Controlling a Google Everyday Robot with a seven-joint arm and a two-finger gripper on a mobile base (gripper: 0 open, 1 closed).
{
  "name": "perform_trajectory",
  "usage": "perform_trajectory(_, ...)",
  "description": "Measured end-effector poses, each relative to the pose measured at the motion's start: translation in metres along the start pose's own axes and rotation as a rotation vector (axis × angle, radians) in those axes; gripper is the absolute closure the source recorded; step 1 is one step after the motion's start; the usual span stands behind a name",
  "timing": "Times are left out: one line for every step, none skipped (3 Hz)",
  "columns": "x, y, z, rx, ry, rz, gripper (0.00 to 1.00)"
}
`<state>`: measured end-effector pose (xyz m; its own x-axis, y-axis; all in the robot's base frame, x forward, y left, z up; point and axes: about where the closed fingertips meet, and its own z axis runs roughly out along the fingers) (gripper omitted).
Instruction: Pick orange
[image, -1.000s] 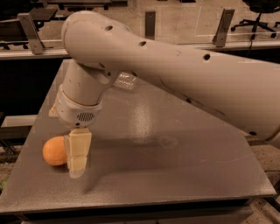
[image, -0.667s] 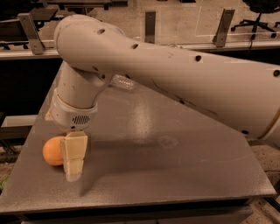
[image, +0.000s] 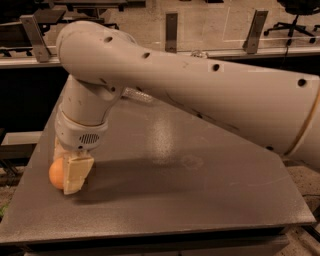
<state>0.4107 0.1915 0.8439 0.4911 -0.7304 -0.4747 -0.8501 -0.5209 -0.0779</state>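
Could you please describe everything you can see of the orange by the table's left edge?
The round orange fruit has plain, matte skin and looks whole. It sits low on the grey speckled table, close to the left edge. Only its left part shows; the cream gripper reaches down over it and hides the rest. Whether it is gripped cannot be told.

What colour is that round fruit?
Plain orange fruit, camera view, partly behind the hand near the table edge.

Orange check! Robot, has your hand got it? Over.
Gripper down at orange, table left edge. Orange half hidden behind it. Nothing seen blocking.
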Motion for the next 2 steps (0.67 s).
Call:
perform_trajectory(0.007,-0.003,-0.016,0.005,-0.018,0.009,0.8)
perform_trajectory(0.01,-0.01,-0.038,0.008,-0.041,0.014,1.0)
